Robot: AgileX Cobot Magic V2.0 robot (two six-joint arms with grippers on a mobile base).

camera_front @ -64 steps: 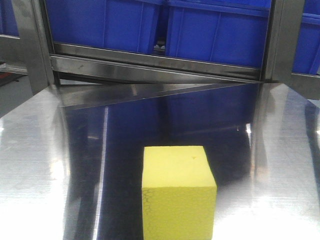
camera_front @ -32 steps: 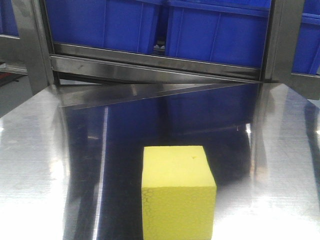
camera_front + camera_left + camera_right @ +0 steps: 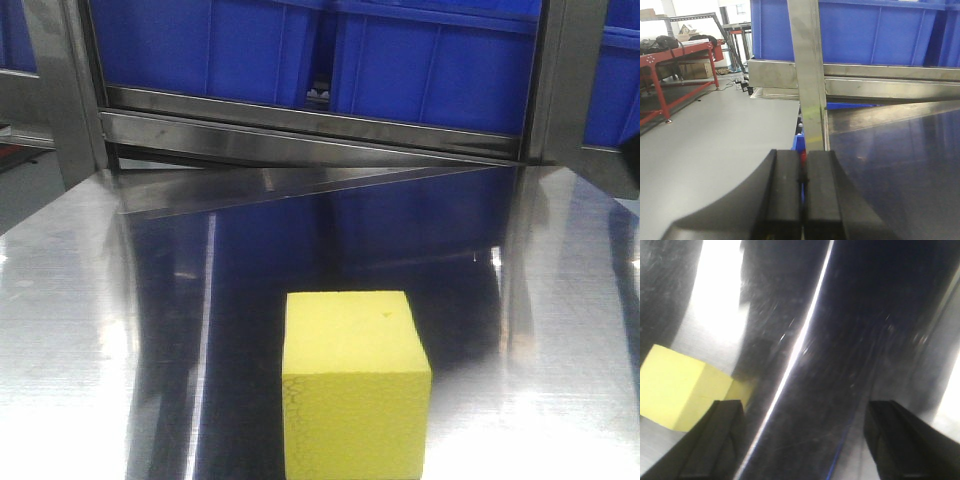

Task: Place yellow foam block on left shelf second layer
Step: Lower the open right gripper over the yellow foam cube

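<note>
My right gripper (image 3: 805,425) hangs low over the steel table (image 3: 80,330) with its two black fingers spread wide and nothing between them. My left gripper (image 3: 802,180) faces a steel shelf post (image 3: 807,75) by the table's side, its fingers pressed together on nothing. The yellow foam block (image 3: 355,385) stands flat on the table near the front, untouched. In the right wrist view it lies beyond one finger, not between the pair. To take it well, I judge I should slide the right gripper sideways until the cube is centred between the fingers. I would square up to two opposite faces, then lower and close gently, since foam squashes. Behind the table, blue plastic bins (image 3: 430,60) sit side by side on a steel shelf rail (image 3: 300,125). Their tops are out of view, so I cannot tell what they hold.
</note>
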